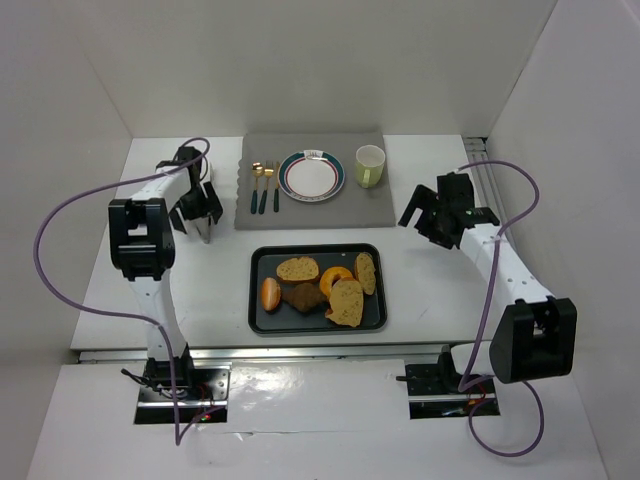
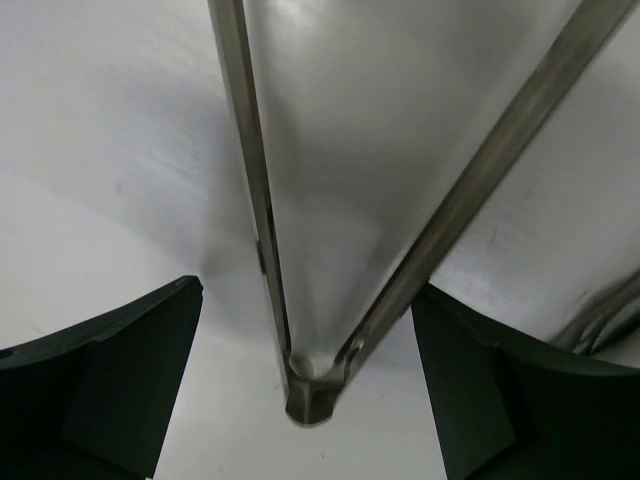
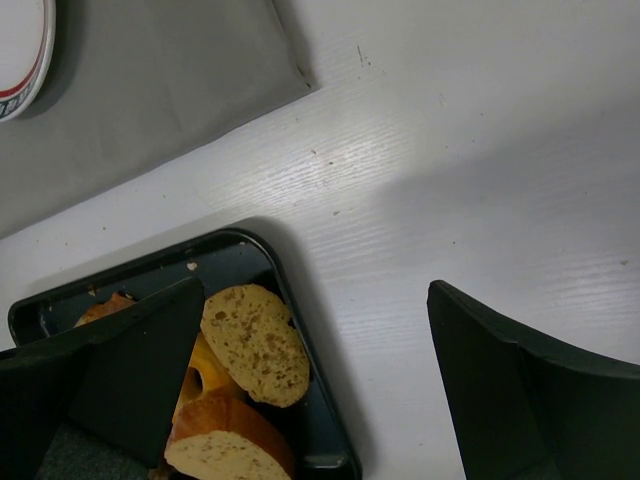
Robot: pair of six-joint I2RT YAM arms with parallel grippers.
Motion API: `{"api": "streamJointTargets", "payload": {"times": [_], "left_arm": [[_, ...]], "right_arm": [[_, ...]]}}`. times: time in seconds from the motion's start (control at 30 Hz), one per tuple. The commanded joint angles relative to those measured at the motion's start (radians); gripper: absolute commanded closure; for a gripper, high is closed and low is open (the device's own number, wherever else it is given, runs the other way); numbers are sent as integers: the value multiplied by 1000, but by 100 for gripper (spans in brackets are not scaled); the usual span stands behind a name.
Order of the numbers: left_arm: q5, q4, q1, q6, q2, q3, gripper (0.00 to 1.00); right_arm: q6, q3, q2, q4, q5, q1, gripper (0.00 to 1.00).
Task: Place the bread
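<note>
Several bread pieces lie in the black tray [image 1: 318, 249] at the table's middle: slices [image 1: 297, 268] [image 1: 347, 302], a bun [image 1: 270, 293] and an orange ring [image 1: 335, 278]. The white plate [image 1: 311, 175] sits bare on the grey mat [image 1: 370, 205]. My left gripper [image 1: 200, 215] hangs at the left, open, its fingers either side of metal tongs [image 2: 255, 200] lying on the table. In the left wrist view, the left gripper [image 2: 305, 300] straddles the tongs' hinge without touching it. My right gripper [image 1: 425, 215] [image 3: 315, 290] is open and empty beside the tray's right corner [image 3: 240, 235], close to a bread slice [image 3: 255, 343].
A pale green cup [image 1: 370, 165] stands on the mat right of the plate. Cutlery [image 1: 265, 185] lies to the plate's left. White walls close in the table on three sides. The plate's rim [image 3: 20, 50] and the mat [image 3: 150, 100] show in the right wrist view.
</note>
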Motion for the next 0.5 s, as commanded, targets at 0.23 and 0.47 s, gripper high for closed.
{"api": "streamJointTargets", "payload": {"times": [0.23,0.47], "left_arm": [[75,22,43,76,185,237,9],[86,22,43,96,205,278,40]], "right_arm": [[-17,-26,-48,41,-29,-7,0],[-17,-26,-38,41,-27,-16,0]]}}
